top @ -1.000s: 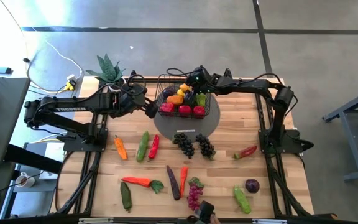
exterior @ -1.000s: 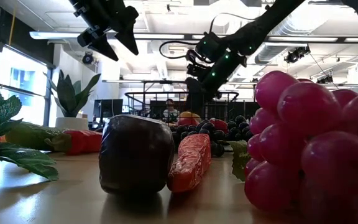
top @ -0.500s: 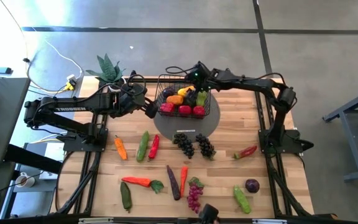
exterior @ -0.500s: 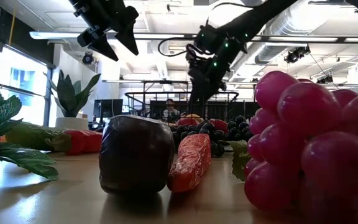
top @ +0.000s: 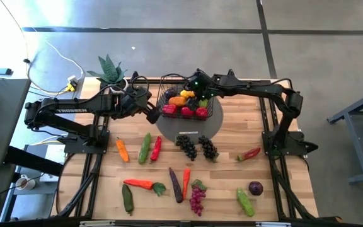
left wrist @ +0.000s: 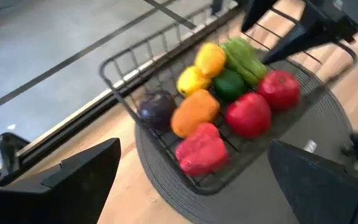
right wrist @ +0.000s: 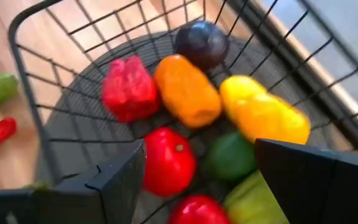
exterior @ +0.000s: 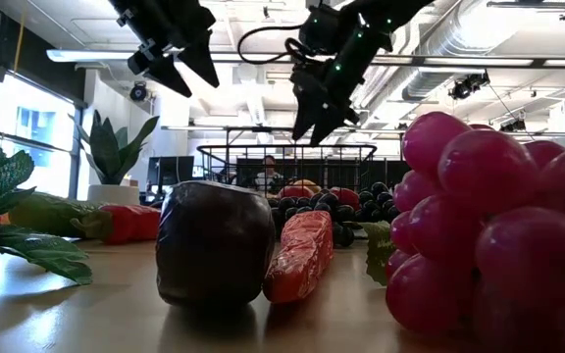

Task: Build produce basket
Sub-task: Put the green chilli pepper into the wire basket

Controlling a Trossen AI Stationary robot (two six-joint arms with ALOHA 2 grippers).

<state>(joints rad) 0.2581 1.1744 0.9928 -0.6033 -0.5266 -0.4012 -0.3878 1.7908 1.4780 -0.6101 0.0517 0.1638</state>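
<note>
The black wire basket (top: 184, 99) stands on a grey round disc (top: 214, 123) at the table's far middle. It holds a red pepper (right wrist: 126, 87), an orange fruit (right wrist: 188, 87), yellow lemons (right wrist: 263, 115), red apples (right wrist: 166, 162), a dark purple fruit (right wrist: 202, 42) and green pieces (right wrist: 232, 158). My right gripper (top: 196, 89) hovers open and empty above the basket; it also shows in the low view (exterior: 317, 113). My left gripper (top: 151, 113) hangs open and empty just left of the basket, raised above the table (exterior: 179, 54).
Loose produce lies on the wooden table nearer the front: carrots (top: 122, 150), cucumbers (top: 145, 147), red peppers (top: 249, 153), black grapes (top: 197, 146), purple grapes (top: 196, 198), an eggplant (top: 176, 185). A potted spiky plant (top: 109, 69) stands at the far left.
My right gripper has risen from just above the fruit in the basket to well above its rim and has shifted a little toward the table's front. The basket and its fruit have stayed in place.
</note>
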